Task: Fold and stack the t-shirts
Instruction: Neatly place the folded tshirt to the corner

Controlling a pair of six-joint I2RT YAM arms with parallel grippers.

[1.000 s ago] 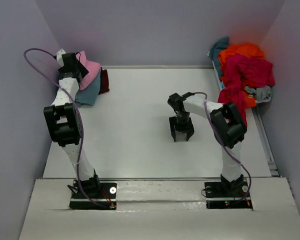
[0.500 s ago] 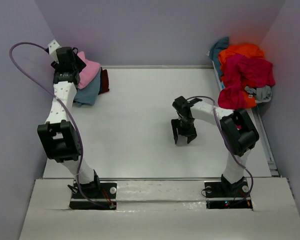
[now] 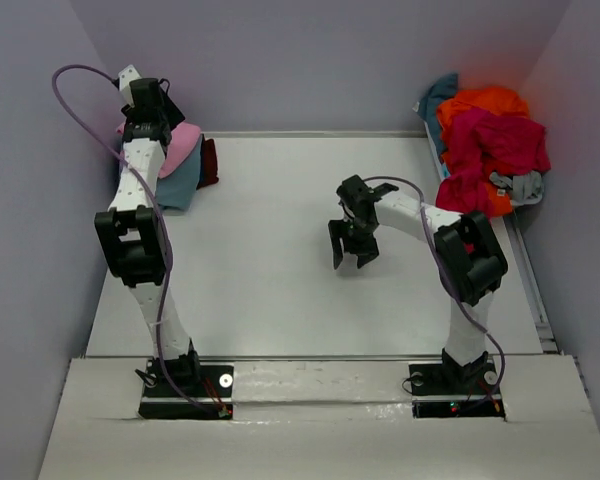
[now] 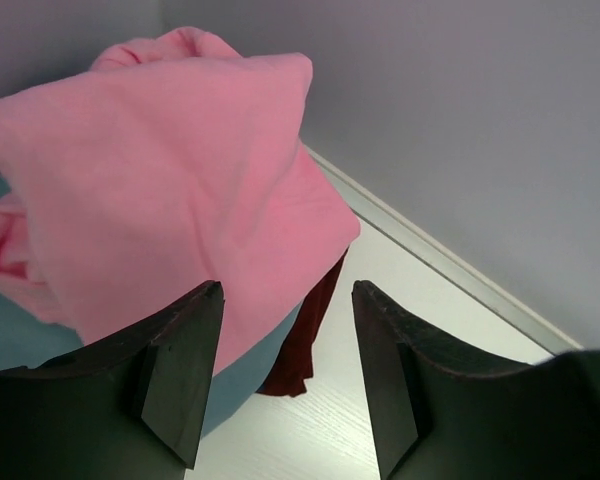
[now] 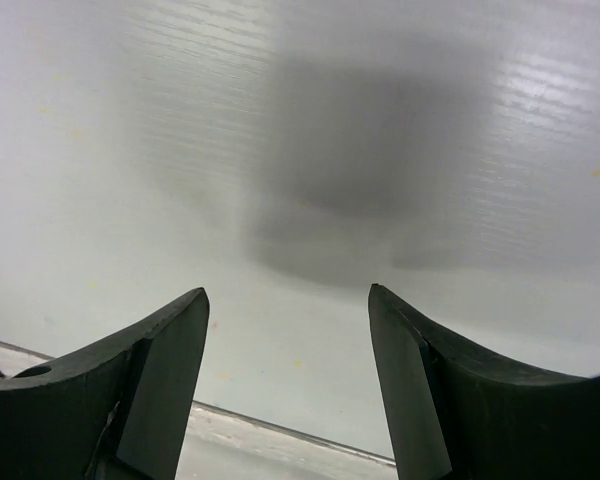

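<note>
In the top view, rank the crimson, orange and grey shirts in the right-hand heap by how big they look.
1. crimson shirt, most showing.
2. orange shirt, partly under the crimson.
3. grey shirt, just a small patch.
They overlap, so true sizes stay unknown.

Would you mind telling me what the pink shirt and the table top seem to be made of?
Pink shirt: soft matte knit cloth, probably cotton; it sags in rounded folds. Table top: hard white board, faint sheen, perhaps laminate or painted wood; fine parallel lines show.
</note>
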